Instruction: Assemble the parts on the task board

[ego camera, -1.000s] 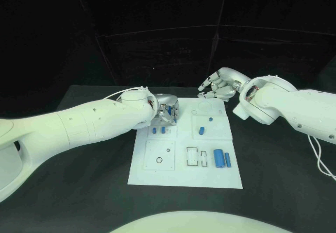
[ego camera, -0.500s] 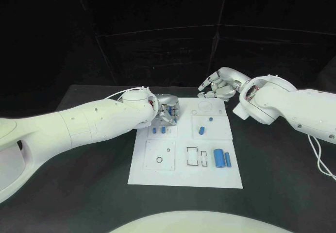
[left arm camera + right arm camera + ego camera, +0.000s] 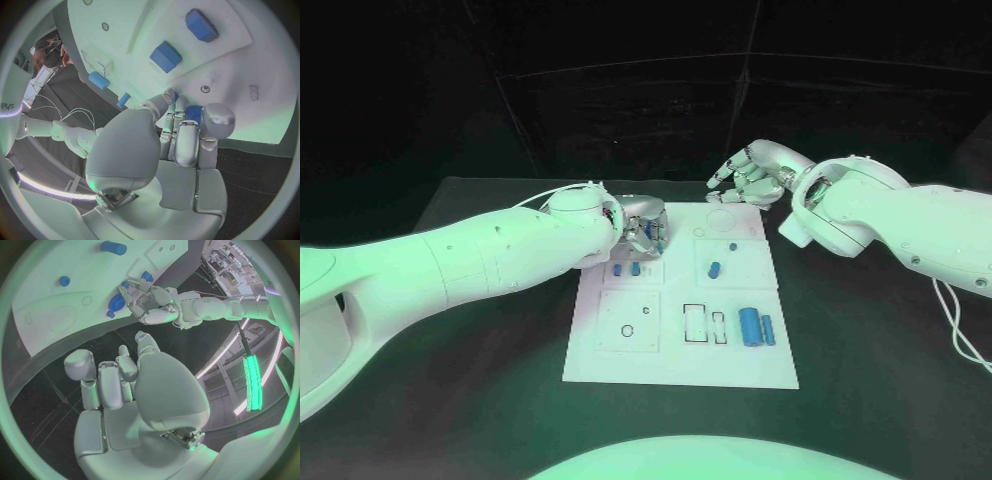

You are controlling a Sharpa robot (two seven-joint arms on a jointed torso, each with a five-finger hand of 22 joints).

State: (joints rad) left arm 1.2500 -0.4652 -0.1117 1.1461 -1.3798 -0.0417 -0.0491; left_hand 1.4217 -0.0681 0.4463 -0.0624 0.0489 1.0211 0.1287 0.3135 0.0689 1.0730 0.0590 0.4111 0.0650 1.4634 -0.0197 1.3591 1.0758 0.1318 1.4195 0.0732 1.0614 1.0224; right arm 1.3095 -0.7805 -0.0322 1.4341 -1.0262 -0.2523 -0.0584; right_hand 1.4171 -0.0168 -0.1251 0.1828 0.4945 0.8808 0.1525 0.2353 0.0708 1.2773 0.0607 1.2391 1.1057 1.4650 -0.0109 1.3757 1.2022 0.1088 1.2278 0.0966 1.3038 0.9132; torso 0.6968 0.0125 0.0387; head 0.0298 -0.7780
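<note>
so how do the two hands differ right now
The left hand is over the task board, fingers pinching a small blue part; the right hand hangs past the board's far edge, fingers curled and holding nothing. Both are silver, on white arms.

The task board lies in the middle of the bench. The left robot hand sits over the board's far left corner, with two small parts just in front of it, while the right robot hand hangs beyond the far edge. Two parts lie right of centre, and a pair of parts lies side by side nearer the front right.
</note>
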